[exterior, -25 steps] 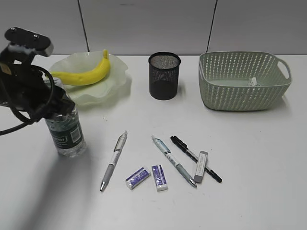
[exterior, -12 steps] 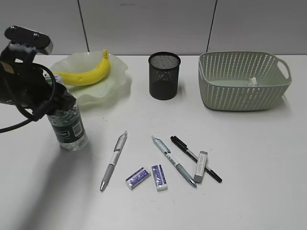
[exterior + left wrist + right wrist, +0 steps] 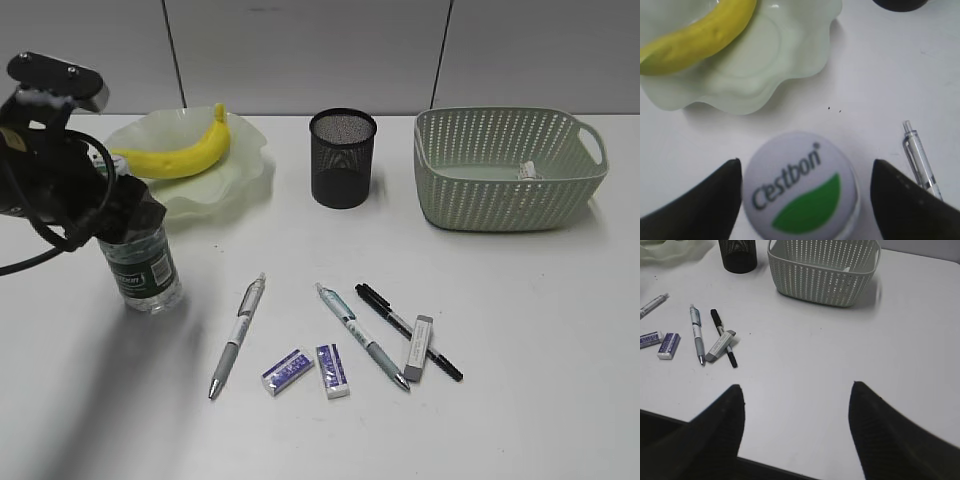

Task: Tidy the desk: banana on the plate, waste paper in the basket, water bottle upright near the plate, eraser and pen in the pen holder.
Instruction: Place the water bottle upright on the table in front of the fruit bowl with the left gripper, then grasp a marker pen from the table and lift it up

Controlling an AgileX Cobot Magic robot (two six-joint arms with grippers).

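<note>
The water bottle point(image 3: 145, 275) stands upright on the desk point(image 3: 520, 330), just in front of the plate point(image 3: 235, 175). My left gripper point(image 3: 125, 215) is open around the bottle's white cap point(image 3: 800, 192), with a gap at the right finger point(image 3: 900, 200). The banana point(image 3: 185, 150) lies in the plate point(image 3: 790, 55). A wad of waste paper point(image 3: 527, 172) sits inside the basket point(image 3: 505, 170). Three pens point(image 3: 237, 335) point(image 3: 362, 335) point(image 3: 408, 331) and three erasers point(image 3: 287, 370) point(image 3: 332, 370) point(image 3: 419, 347) lie loose in front of the pen holder point(image 3: 342, 160). My right gripper point(image 3: 796, 386) is open over bare desk.
The pen holder stands between plate and basket at the back. In the right wrist view the desk's near edge point(image 3: 790, 467) runs just below my right fingertips. A silver pen point(image 3: 920, 160) lies right of the bottle.
The bottle shifted slightly right toward the plate and now stands on the desk. My left jaws have spread away from its cap. The right gripper has not changed.
</note>
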